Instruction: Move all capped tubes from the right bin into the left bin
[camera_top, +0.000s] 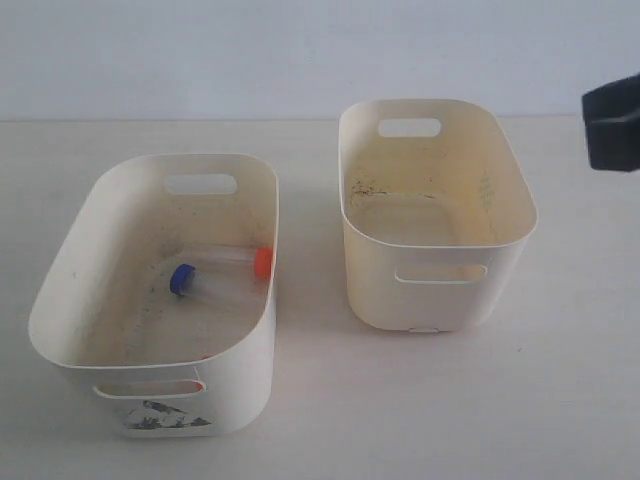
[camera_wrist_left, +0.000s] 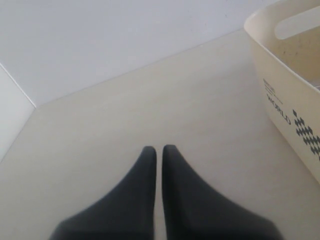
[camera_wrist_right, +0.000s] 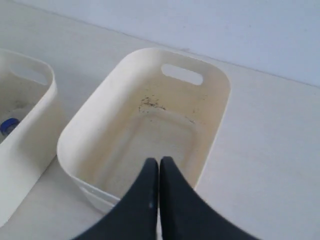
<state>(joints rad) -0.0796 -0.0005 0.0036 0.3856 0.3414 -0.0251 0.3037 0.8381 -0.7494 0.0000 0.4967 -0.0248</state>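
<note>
The pale cream tabletop runs back to a plain white wall. I see two capped tubes on the floor of the left bin, a blue-capped tube beside an orange-capped tube. The right bin stands apart, with dark specks on its inner wall. Only my left wrist view shows the WORLD lettering on a tub side, probably the left bin's. The left gripper is pressed together over bare table. The right gripper is also closed and points toward the right bin.
</note>
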